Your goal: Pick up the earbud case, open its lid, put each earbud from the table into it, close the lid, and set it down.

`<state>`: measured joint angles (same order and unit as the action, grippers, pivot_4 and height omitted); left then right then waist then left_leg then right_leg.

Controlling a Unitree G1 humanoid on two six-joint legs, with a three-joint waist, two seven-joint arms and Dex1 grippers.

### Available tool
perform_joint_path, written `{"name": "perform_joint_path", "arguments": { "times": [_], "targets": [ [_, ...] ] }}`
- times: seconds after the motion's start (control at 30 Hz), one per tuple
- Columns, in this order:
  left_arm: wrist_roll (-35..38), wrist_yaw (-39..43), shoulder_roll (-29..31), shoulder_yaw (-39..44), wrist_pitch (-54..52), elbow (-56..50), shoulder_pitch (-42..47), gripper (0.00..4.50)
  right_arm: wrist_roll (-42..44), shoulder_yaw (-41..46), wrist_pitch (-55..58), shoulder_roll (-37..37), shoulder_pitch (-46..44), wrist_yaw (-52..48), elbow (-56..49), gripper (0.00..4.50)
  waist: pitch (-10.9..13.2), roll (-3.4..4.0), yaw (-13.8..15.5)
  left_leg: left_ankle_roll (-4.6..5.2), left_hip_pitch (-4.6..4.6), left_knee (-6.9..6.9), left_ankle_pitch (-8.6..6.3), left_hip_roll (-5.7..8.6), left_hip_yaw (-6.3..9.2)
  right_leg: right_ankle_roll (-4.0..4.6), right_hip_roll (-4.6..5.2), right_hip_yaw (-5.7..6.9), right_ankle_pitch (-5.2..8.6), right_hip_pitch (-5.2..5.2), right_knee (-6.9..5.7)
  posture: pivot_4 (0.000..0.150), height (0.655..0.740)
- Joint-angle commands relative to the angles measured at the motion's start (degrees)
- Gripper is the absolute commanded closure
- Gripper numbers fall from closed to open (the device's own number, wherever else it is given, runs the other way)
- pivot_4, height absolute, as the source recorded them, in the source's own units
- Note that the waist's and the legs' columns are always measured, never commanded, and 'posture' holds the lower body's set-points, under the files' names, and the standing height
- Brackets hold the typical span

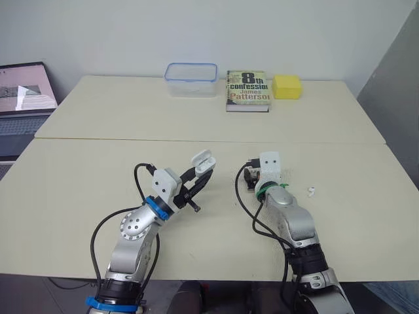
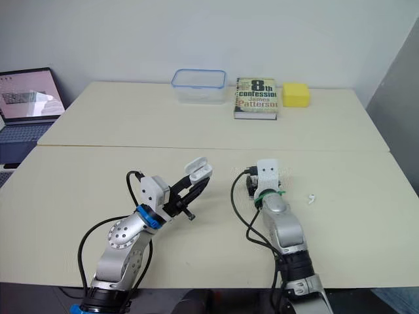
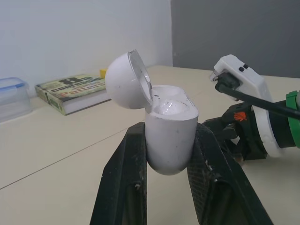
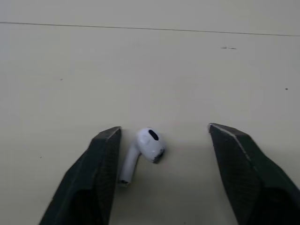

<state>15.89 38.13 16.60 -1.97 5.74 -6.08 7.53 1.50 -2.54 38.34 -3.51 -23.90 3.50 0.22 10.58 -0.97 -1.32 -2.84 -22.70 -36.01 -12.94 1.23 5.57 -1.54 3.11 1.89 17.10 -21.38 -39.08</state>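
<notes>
Gap btwn L claw (image 1: 201, 176) & R claw (image 4: 163, 130) — box (image 1: 190, 79), book (image 1: 247, 90), sponge (image 1: 287, 86) far back, well apart

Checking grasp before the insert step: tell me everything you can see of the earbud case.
The earbud case is a small, white, rounded shell that looks like glossy plastic, with faint dark specks. Its domed lid is open, swung back on the hinge and showing a shiny inner rim. Whether an earbud sits inside cannot be told. It stands roughly upright, held clear of the table, its lower body clamped between the two black fingers of the left gripper. Nothing else touches it.
</notes>
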Motion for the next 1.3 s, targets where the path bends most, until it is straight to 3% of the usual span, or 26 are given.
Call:
{"name": "perform_joint_path", "arguments": {
  "times": [0.03, 0.17, 0.33, 0.5, 0.63, 0.8, 1.0, 1.3],
  "targets": [
    [0.0, -0.1, 0.1, -0.1, 0.7, -1.3, 0.3, 3.73, 1.7, 1.7, 4.2, -1.3, 1.7, 0.4, -2.3, 2.7, 0.0, 0.01, 0.0, 0.0, 0.0, 0.01, 0.0, 0.0, 0.0, 0.0, 0.0, 0.0, 0.0, -0.01, 0.0, 0.15, 0.74],
    [0.0, -0.1, 0.1, 0.0, 0.7, -1.4, 0.2, 3.73, 2.8, 1.2, 8.7, -0.5, 3.3, -1.9, -8.1, 4.11, 0.0, 0.01, -0.1, 0.0, 0.0, 0.05, 0.0, -0.01, 0.02, 0.0, -0.02, 0.02, 0.0, -0.02, -0.01, 0.15, 0.74],
    [0.0, 0.0, 0.3, 0.1, 0.5, -1.7, -0.1, 3.73, 5.9, -2.7, 13.2, 9.3, 4.1, -13.3, -16.5, 4.11, 0.0, 0.01, -0.2, 0.01, -0.01, 0.03, 0.0, 0.0, 0.04, 0.0, -0.01, 0.03, 0.0, -0.02, 0.01, 0.15, 0.74],
    [0.3, 0.2, 0.7, 0.3, 0.0, -2.5, -0.4, 3.73, 12.6, -6.3, 9.2, 28.4, 4.9, -36.0, -23.4, 4.11, 0.0, 0.03, -0.2, 0.02, -0.06, 0.03, -0.01, 0.02, 0.02, -0.01, 0.0, 0.05, 0.01, -0.03, 0.07, 0.15, 0.74],
    [0.8, 0.6, 1.5, 0.3, -0.8, -3.8, -1.1, 3.73, 14.4, -7.8, -5.3, 49.0, 8.6, -59.7, -25.2, 4.11, 0.1, 0.02, -0.1, 0.02, -0.1, 0.03, -0.01, 0.04, 0.09, -0.04, 0.01, 0.16, 0.03, 0.01, 0.16, 0.15, 0.74],
    [1.3, 0.8, 2.3, 0.1, -2.1, -6.1, -2.7, 3.73, 13.2, -7.4, -22.1, 64.3, 12.0, -78.4, -18.0, 4.11, 0.1, -0.03, -0.2, 0.02, -0.06, -0.02, -0.02, 0.01, 0.04, -0.3, 0.02, 0.16, 0.17, 0.07, 0.18, 0.15, 0.74],
    [1.4, 0.9, 2.8, 0.1, -3.5, -8.8, -4.8, 3.73, 6.4, -9.9, -38.8, 67.8, 10.0, -86.2, -4.5, 4.11, 0.1, -0.03, -0.2, 0.02, 0.01, -0.03, -0.01, -0.06, -0.03, -0.3, 0.01, 0.1, 0.18, 0.11, 0.18, 0.15, 0.74],
    [1.5, 0.5, 3.5, 0.8, -5.0, -10.9, -6.4, 3.73, -0.6, -13.9, -47.2, 65.4, 5.1, -88.9, 7.7, 4.11, 0.1, -0.04, -0.1, 0.0, 0.05, -0.06, 0.0, -0.09, -0.02, -0.05, 0.05, 0.06, 0.03, 0.2, 0.18, 0.15, 0.74]
  ]
}}
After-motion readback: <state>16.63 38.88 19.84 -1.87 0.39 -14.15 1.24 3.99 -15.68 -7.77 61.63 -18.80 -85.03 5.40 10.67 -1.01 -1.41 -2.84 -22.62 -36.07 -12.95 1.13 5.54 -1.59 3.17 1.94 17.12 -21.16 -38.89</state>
